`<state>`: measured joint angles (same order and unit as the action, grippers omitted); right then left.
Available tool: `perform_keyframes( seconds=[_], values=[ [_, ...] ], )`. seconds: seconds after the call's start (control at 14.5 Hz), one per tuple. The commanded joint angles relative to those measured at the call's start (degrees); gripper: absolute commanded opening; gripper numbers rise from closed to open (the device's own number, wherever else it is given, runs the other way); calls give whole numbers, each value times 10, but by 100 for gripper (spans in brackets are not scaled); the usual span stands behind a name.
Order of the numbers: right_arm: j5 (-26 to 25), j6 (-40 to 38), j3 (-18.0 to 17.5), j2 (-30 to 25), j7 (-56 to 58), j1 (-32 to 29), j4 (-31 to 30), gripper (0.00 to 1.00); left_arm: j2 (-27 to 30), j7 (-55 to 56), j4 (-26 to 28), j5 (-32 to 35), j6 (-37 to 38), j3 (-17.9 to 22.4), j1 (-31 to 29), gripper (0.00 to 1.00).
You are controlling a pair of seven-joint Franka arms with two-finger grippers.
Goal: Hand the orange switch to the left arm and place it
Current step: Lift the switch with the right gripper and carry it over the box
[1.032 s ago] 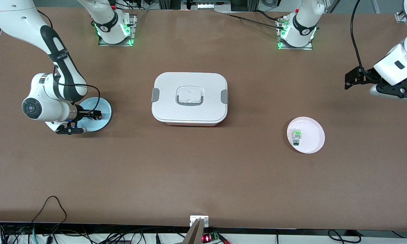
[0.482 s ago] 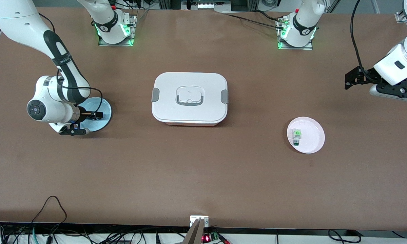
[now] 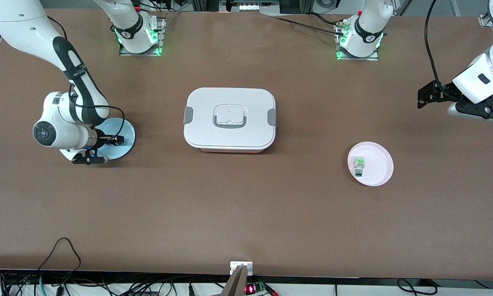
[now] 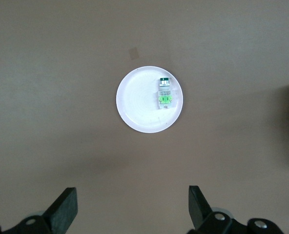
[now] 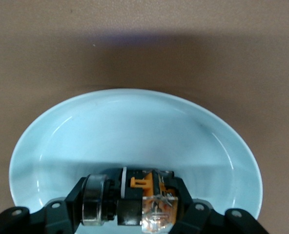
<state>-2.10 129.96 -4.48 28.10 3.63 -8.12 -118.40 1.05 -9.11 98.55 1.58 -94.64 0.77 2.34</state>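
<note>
My right gripper [image 3: 117,139] is over the light blue plate [image 3: 125,146] at the right arm's end of the table. In the right wrist view it is shut on the orange switch [image 5: 144,197], a black-and-orange part with a round cap, still lying on the blue plate [image 5: 134,126]. The white box [image 3: 229,119] with grey clasps stands in the middle of the table. My left gripper [image 3: 425,96] hangs open and empty in the air at the left arm's end of the table, and the arm waits. Its fingers [image 4: 66,207] show spread wide in the left wrist view.
A white plate [image 3: 378,164] with a green-and-white small switch [image 3: 358,163] lies nearer the front camera than the box, toward the left arm's end. It also shows in the left wrist view [image 4: 139,100]. Cables lie along the table's front edge.
My right arm has shifted slightly over the blue plate and its gripper has gone down a little and closed on the switch. The left arm has not moved.
</note>
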Motion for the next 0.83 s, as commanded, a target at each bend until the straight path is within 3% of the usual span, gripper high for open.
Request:
perform_keyframes(
  seconds=[0.0,0.14,0.48,0.76],
  values=[
    [6,-25,-6,-16,0,1,4,35,-1,6,-6,3,8,3,4,100],
    [6,-35,-6,-30,4,3,9,25,-1,5,-6,3,8,3,4,100],
    [5,-78,-49,-64,18,5,43,22,0,6,-6,3,9,3,4,100],
    [27,-85,-65,-101,116,6,57,19,-1,2,-6,3,9,3,2,100]
  ],
)
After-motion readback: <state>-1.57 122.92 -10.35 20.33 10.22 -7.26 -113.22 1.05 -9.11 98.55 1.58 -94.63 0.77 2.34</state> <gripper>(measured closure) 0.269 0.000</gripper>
